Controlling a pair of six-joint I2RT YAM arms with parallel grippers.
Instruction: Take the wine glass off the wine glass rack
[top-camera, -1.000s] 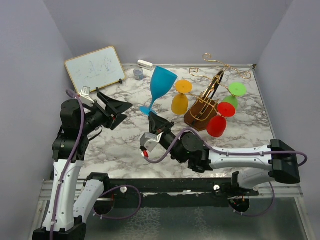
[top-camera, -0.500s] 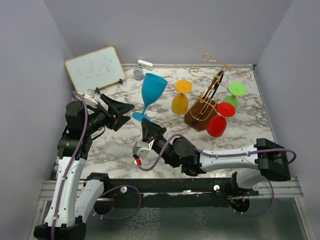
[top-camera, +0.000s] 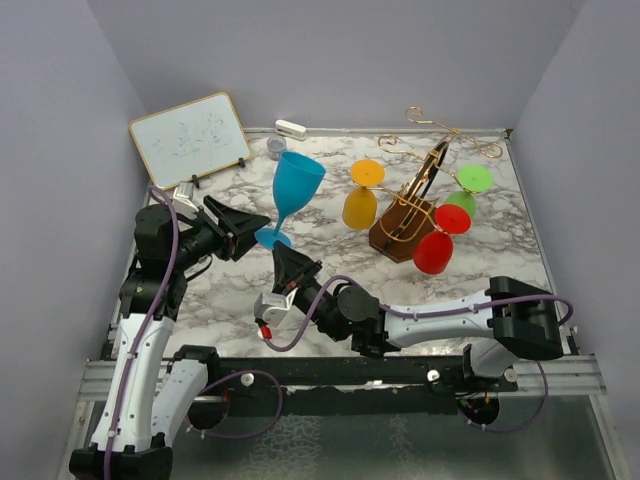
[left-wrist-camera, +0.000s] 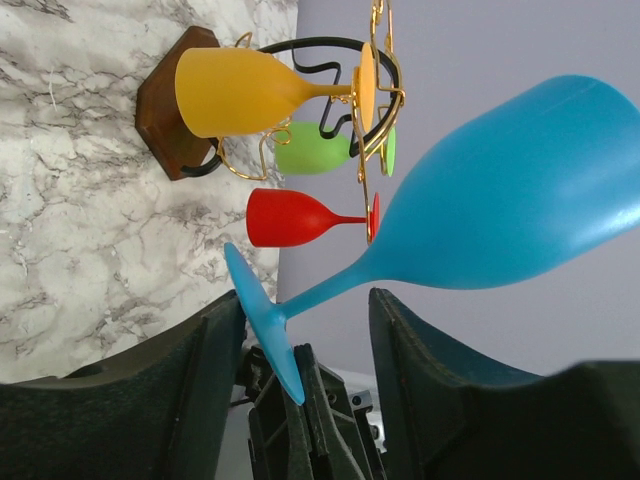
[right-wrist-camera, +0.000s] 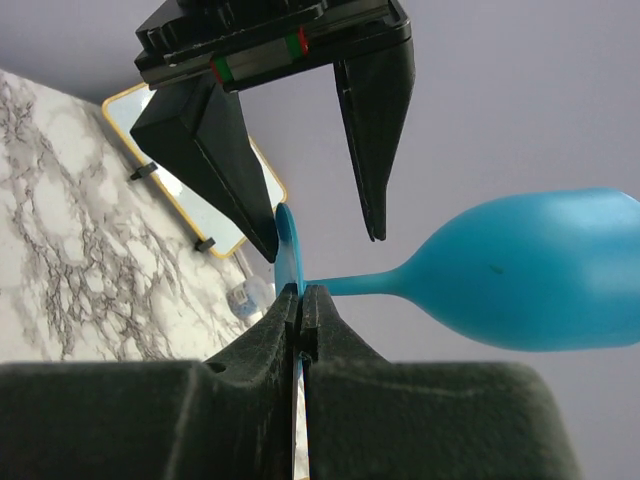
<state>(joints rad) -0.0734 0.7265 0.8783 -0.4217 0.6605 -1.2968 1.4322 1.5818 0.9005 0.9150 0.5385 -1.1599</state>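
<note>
A blue wine glass (top-camera: 297, 180) is in the air left of the wine glass rack (top-camera: 412, 205), bowl up. My right gripper (top-camera: 283, 256) is shut on the edge of its foot; the right wrist view shows the disc pinched between the fingers (right-wrist-camera: 300, 296). My left gripper (top-camera: 254, 226) is open, one jaw on each side of the foot's edge, its left finger close to the foot. The gold wire rack on a brown base (left-wrist-camera: 165, 110) still carries a yellow glass (left-wrist-camera: 250, 92), a green glass (left-wrist-camera: 310, 148) and a red glass (left-wrist-camera: 295, 217), hung upside down.
A small whiteboard (top-camera: 190, 135) leans at the back left. Near it are a little grey-blue pot (top-camera: 276, 147) and a white object (top-camera: 291, 128) by the back wall. Grey walls close in the marble table (top-camera: 500, 260) on three sides.
My right arm carried the blue glass left and nearer, and stood it more upright. The left gripper moved to the edge of its foot and its jaws narrowed.
</note>
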